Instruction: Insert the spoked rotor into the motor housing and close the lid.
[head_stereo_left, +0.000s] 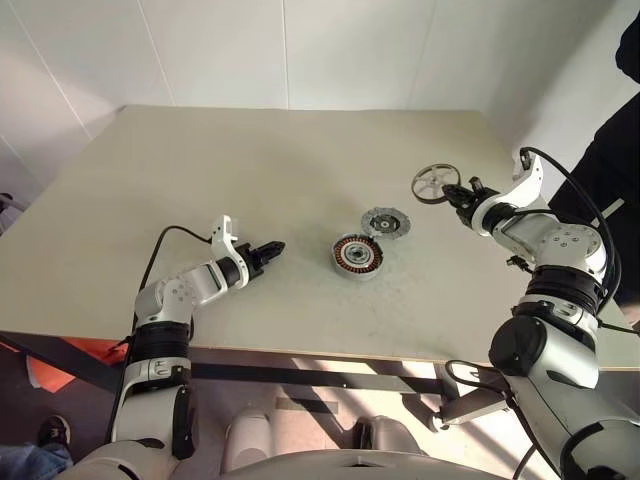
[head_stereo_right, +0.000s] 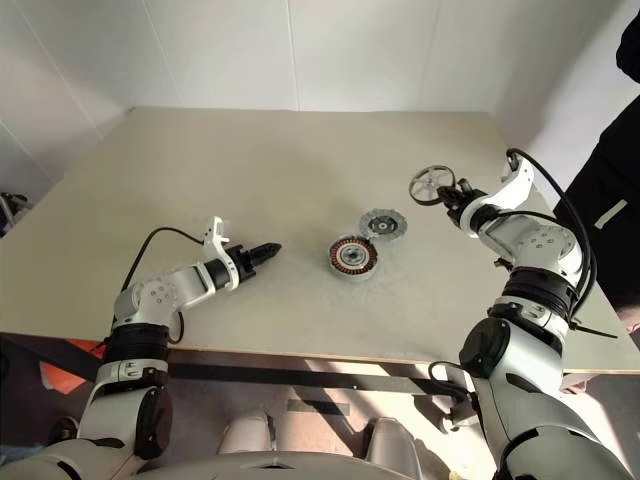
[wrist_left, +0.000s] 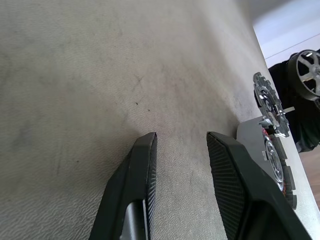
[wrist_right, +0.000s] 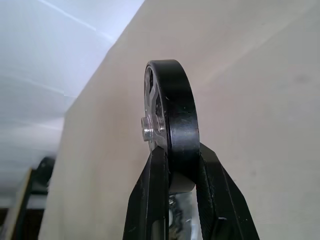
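Pinching the spoked rotor (wrist_right: 172, 115) by its rim, your right gripper (head_stereo_left: 458, 194) holds it aloft. It looks stiff and light. The left gripper (head_stereo_left: 268, 250) rests part-open, empty.

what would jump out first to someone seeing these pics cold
The right gripper stands out first: it is shut on the spoked rotor, holding it up over the table's far right part. Near the table's middle sits the motor housing with its copper windings, the lid lying right beside it. The left gripper hovers over bare table, its fingers apart, holding nothing.
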